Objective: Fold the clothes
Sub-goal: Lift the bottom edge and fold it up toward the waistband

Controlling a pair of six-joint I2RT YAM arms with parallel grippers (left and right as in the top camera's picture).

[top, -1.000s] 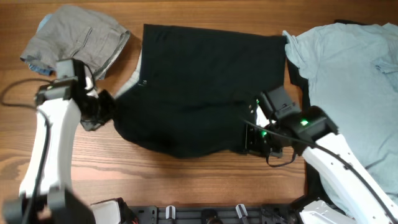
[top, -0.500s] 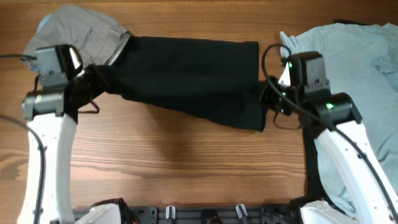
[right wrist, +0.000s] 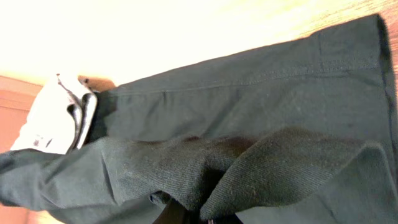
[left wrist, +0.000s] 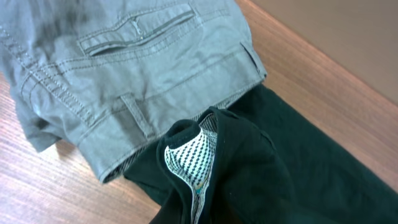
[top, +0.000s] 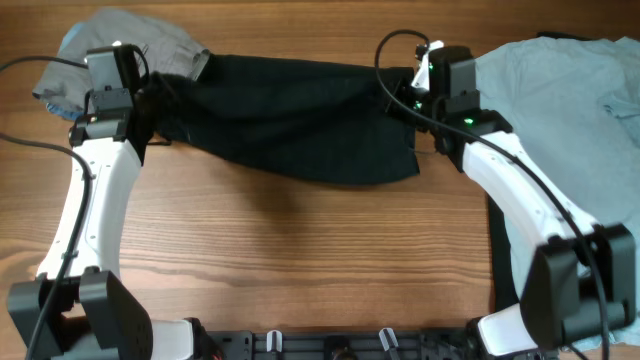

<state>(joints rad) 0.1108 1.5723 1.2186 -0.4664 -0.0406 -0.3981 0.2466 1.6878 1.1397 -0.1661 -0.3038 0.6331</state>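
A black garment (top: pixel 300 115) lies folded over across the far middle of the table, stretched between both arms. My left gripper (top: pixel 150 100) is shut on its left end, next to the grey trousers (top: pixel 125 50). My right gripper (top: pixel 418 95) is shut on its right end. In the left wrist view the black cloth (left wrist: pixel 261 168) with a checked lining bunches at the jaws beside the grey trousers (left wrist: pixel 124 68). In the right wrist view the black cloth (right wrist: pixel 249 143) is gathered at the jaws. The fingertips are hidden by cloth in both wrist views.
A light blue T-shirt (top: pixel 560 120) lies spread at the right on a dark garment (top: pixel 495 300). The grey trousers sit crumpled at the far left corner. Bare wooden table (top: pixel 300 260) runs along the front.
Both grippers carried the near edge of the black garment away to the far side, folding it in half. The arms now hold its ends near the back of the table.
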